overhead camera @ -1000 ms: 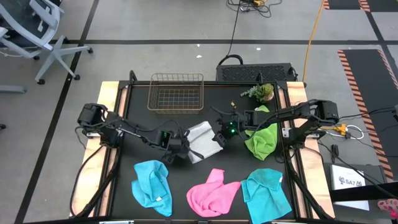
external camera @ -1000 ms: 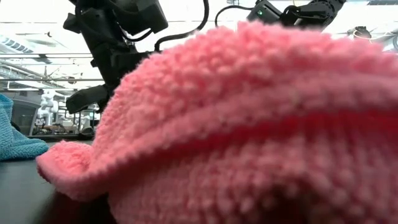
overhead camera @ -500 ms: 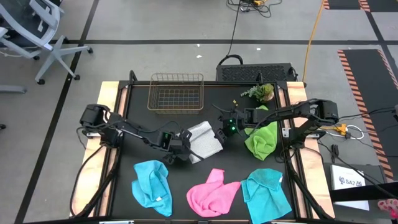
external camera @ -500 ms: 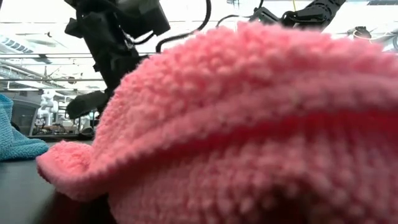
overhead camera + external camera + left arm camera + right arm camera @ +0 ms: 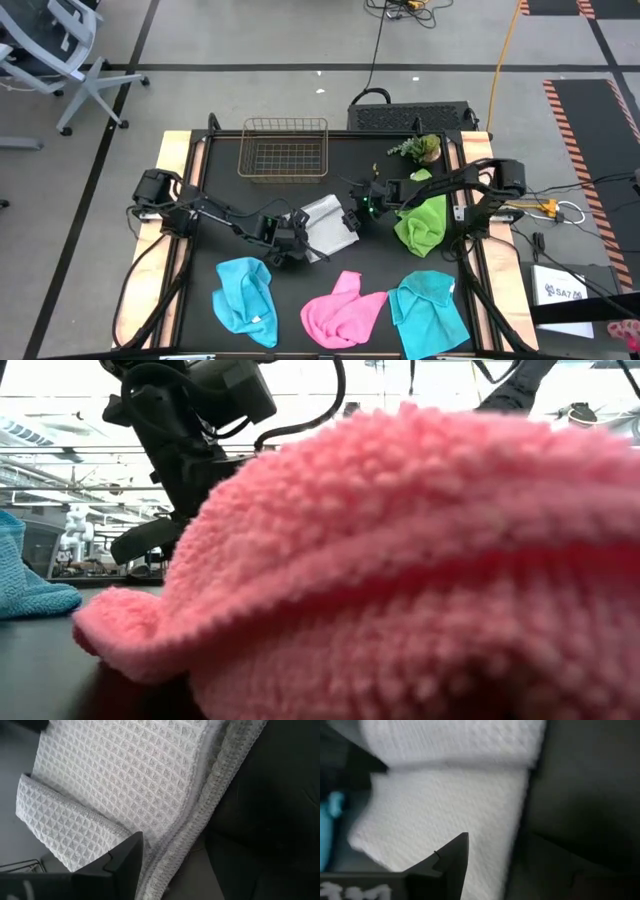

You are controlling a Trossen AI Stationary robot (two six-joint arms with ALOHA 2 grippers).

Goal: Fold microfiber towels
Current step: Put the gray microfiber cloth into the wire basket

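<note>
White towel [image 5: 327,224] is seen mid-worktop [image 5: 210,190], partly folded, betw. both grippers. Left gripper [image 5: 291,246] sits at its front-left corner, right gripper [image 5: 354,216] at its right edge; whether either pair of fingers is open or closed can't be told. In left wrist view, a folded flap [image 5: 65,827] lies over the weave. Blue towels [image 5: 246,299] [image 5: 428,311], pink [image 5: 342,307] along front; green [image 5: 421,221] at right. Basket [image 5: 283,150] at back.
</note>
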